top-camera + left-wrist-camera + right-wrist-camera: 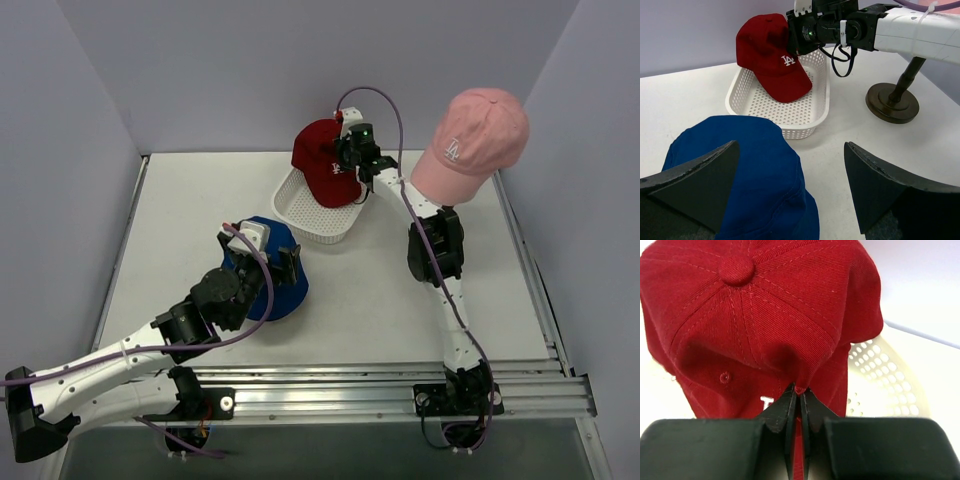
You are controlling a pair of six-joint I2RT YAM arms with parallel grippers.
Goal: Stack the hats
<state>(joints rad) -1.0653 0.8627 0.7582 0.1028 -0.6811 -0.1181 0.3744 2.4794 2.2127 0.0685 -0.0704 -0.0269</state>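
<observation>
Dark red fabric baseball cap [320, 165]: being pinched by a small fold of crown fabric just beside the white "LA" logo; its brim is hanging into the white perforated plastic basket [330, 236] at the rear middle of the table [400, 300].
Cap axis: the crown-to-brim line is being held tilted, with the crown up and to the rear and the brim pointing down and toward the arms' bases.
Right gripper [800, 390]: clenched on the cap's fold, being presented from the cap's right side.
Royal-blue fabric bucket hat [282, 292]: lying crown up on the table, to the near left of the held cap and well apart from it.
Left gripper [791, 147]: being held spread wide high above the bucket hat, grasping nothing.
Pale pink baseball cap [475, 140]: sitting raised at the right rear, brim pointing near-left.
Nearer arm: the red cap is being served by the right arm, the bucket hat by the left.
Coming move, as judged: a carry up and rear-right toward the pink cap is probably being called for.
</observation>
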